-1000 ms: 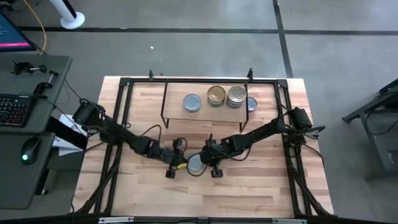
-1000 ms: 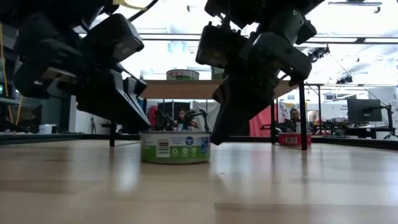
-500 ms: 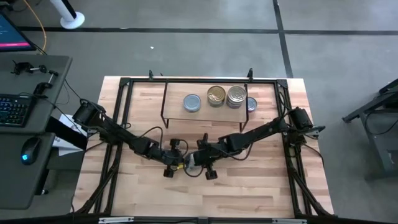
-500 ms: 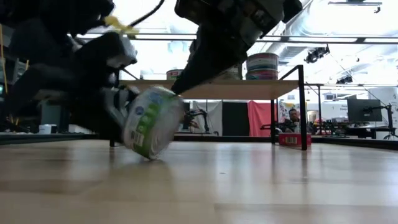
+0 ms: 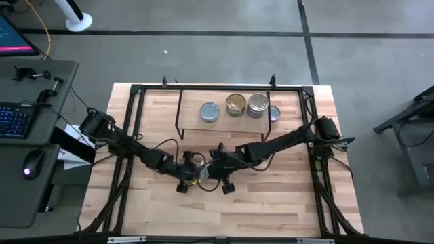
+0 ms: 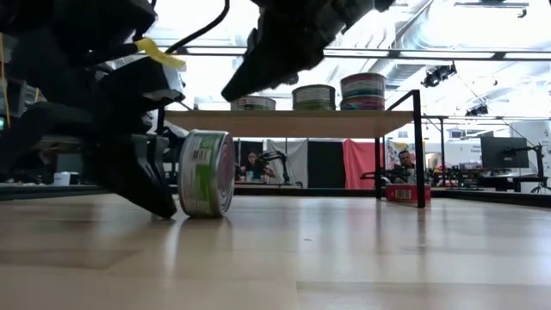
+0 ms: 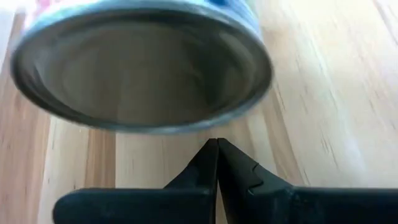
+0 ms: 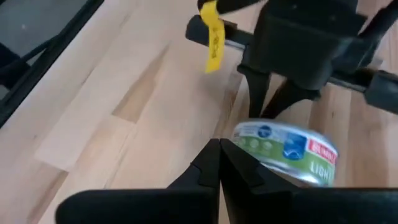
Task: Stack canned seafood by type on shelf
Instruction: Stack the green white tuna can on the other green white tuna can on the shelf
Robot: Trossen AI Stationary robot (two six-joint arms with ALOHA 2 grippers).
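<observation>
A small round tin with a green-and-white label [image 6: 207, 173] stands on its edge on the light wood table [image 5: 271, 203], between the two closed, empty grippers. The left gripper [image 7: 217, 149] sits just beside its silver face, the right gripper [image 8: 219, 149] opposite. Four more tins [image 5: 235, 105] rest on the low wood-topped shelf [image 5: 190, 108].

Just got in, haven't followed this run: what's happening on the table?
Both arms are working one green-labelled tin at the middle of the table. It stands on its edge, not flat, between the two grippers. The left gripper is shut and down at the table right beside it; the right gripper is also shut, above the tin and not holding it. Four tins already sit on the shelf: a silver-topped tin, a gold-topped tin and another silver one stacked on a fourth tin.
</observation>
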